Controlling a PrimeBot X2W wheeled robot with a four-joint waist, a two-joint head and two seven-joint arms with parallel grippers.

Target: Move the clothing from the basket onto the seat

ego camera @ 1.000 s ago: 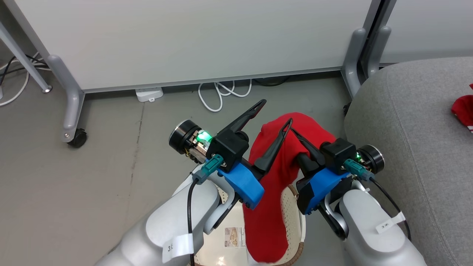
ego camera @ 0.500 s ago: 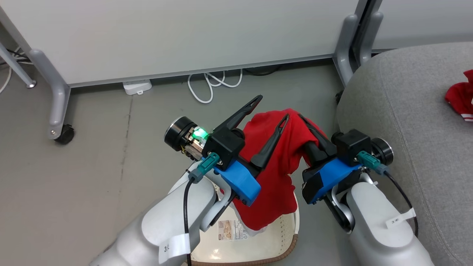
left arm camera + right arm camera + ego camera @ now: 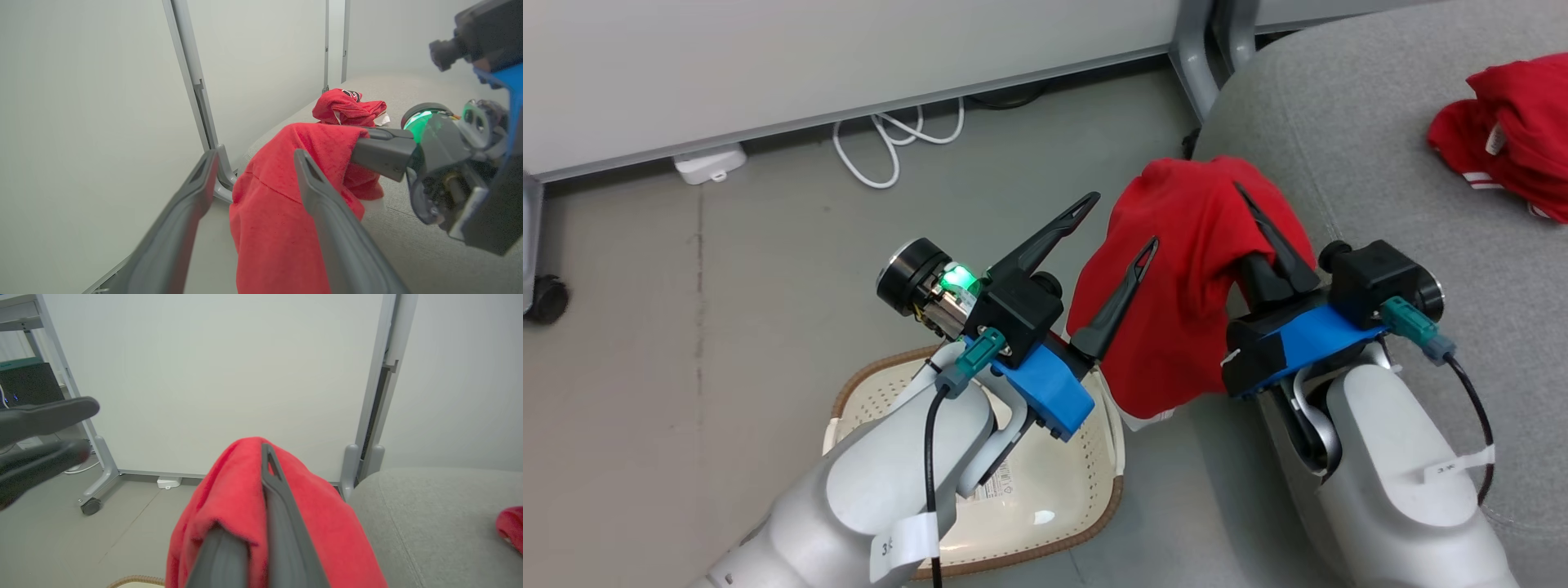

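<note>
In the head view, the right gripper point(image 3: 1245, 204) is clamped on a red garment point(image 3: 1176, 286), one dark finger lying over the fabric and the other hidden under it. The cloth hangs in the air between the basket point(image 3: 849, 400) and the near edge of the grey seat point(image 3: 1339, 147). Its white-trimmed hem dangles just beside the basket's brown rim. The left gripper point(image 3: 1123, 222) hangs above the basket with its fingers spread wide and nothing between them. A second red garment point(image 3: 1511, 135) lies crumpled farther along the seat. A white cable point(image 3: 890, 143) lies on the floor by the partition panel point(image 3: 849, 57).

In the left wrist view, the left gripper point(image 3: 255, 157) is spread wide, and the held garment point(image 3: 282, 204) hangs beyond it from the right gripper's finger point(image 3: 384, 151). The second garment point(image 3: 347, 108) rests on the seat point(image 3: 408, 245), a small dark-and-white mark showing on top.

In the right wrist view, the right gripper point(image 3: 253, 465) pinches the garment point(image 3: 229, 486), which drapes over one finger and under the other. The seat point(image 3: 429, 506) lies to the right, bearing the second garment point(image 3: 510, 524). A sliver of the basket's rim point(image 3: 135, 580) shows below.
</note>
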